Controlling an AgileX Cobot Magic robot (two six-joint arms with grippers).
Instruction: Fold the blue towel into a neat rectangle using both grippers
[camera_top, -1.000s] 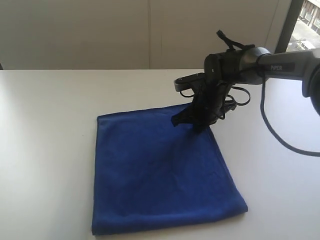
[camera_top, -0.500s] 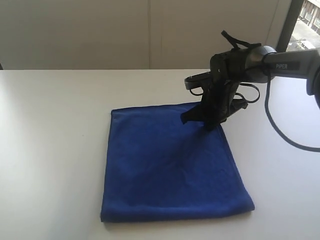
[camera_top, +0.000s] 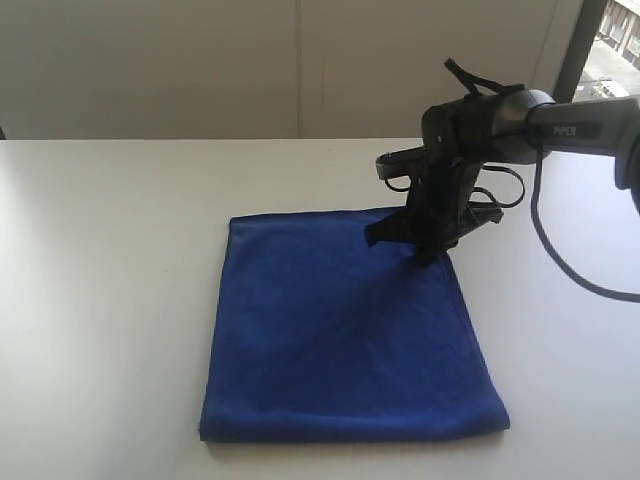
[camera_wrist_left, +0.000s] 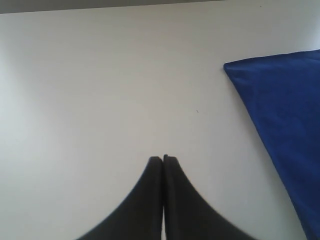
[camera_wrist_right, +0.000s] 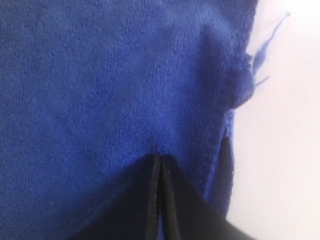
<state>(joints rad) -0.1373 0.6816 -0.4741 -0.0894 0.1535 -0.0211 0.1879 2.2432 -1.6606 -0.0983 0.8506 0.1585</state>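
The blue towel (camera_top: 350, 330) lies flat on the white table (camera_top: 100, 250), folded to a near-square. My right gripper (camera_top: 428, 255) points down at its far right corner. In the right wrist view that gripper (camera_wrist_right: 159, 156) is shut with its tips dug into the cloth (camera_wrist_right: 100, 90), which puckers at them, close to the towel's hemmed edge. My left gripper (camera_wrist_left: 163, 158) is shut over bare table with nothing in it; a corner of the towel (camera_wrist_left: 285, 110) shows off to one side. The left arm is out of the exterior view. No white tag shows.
Loose blue threads (camera_wrist_right: 265, 50) stick out at the towel's corner. The right arm's black cable (camera_top: 560, 260) loops over the table at the right. A pale wall (camera_top: 300, 70) runs behind the table, with a window (camera_top: 610, 50) at the far right.
The right gripper has moved right, and the whole towel has slid and turned with it, its left edge now more slanted. The shift was larger in the first half second.
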